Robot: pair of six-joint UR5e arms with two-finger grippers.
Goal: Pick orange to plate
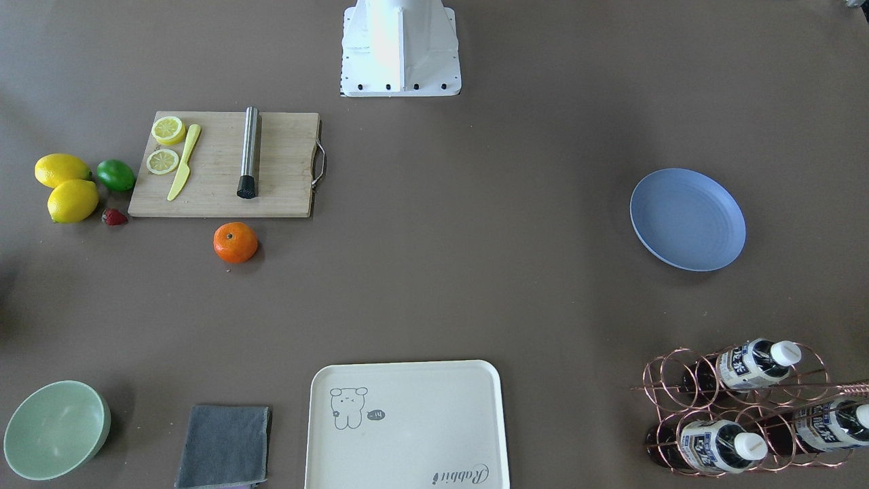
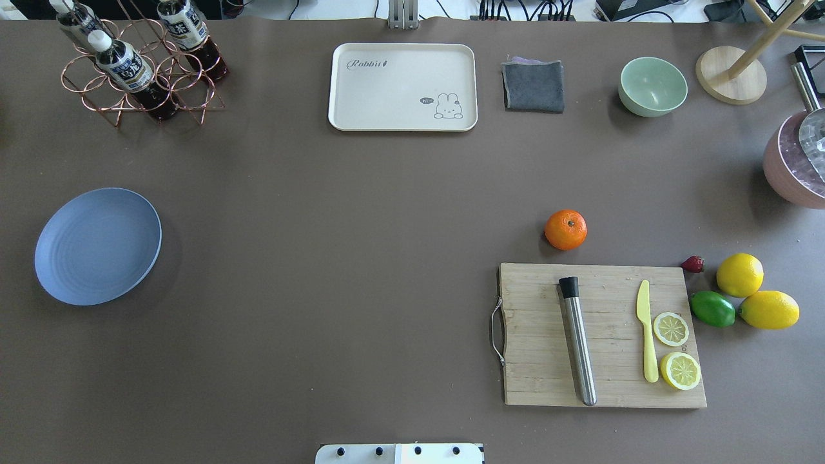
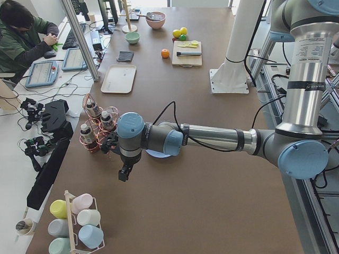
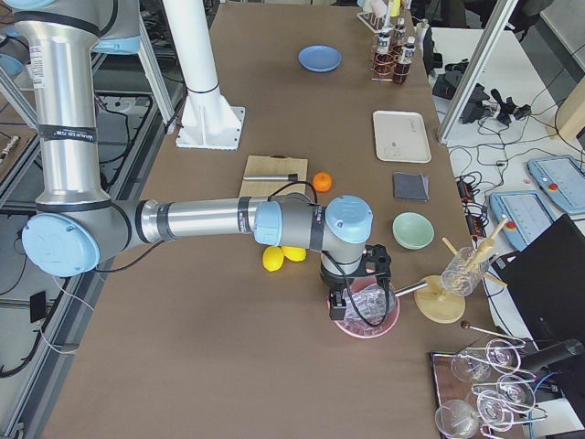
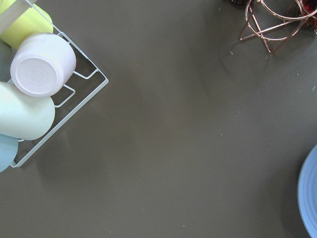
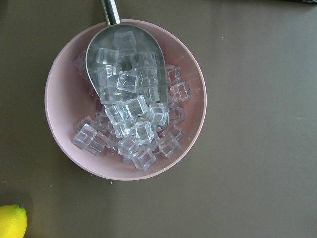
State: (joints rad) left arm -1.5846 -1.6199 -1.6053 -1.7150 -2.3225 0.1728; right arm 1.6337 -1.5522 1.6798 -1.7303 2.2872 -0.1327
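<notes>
The orange [image 1: 235, 242] [image 2: 565, 229] sits on the brown table just beyond the wooden cutting board [image 2: 602, 335], untouched. The blue-grey plate [image 1: 687, 219] [image 2: 98, 246] lies empty far across the table on the robot's left side; its rim [image 5: 308, 198] shows in the left wrist view. My left gripper [image 3: 125, 173] hangs above the table near the plate and shows only in the exterior left view, so I cannot tell its state. My right gripper [image 4: 336, 309] hovers over a pink bowl of ice [image 6: 125, 99], far from the orange; I cannot tell its state either.
A steel muddler [image 2: 577, 339], a yellow knife and lemon slices lie on the board. Lemons [image 2: 740, 274], a lime [image 2: 713, 309] and a strawberry sit beside it. A cream tray [image 2: 403, 87], grey cloth [image 2: 533, 86], green bowl [image 2: 652, 86] and bottle rack [image 2: 138, 61] line the far edge.
</notes>
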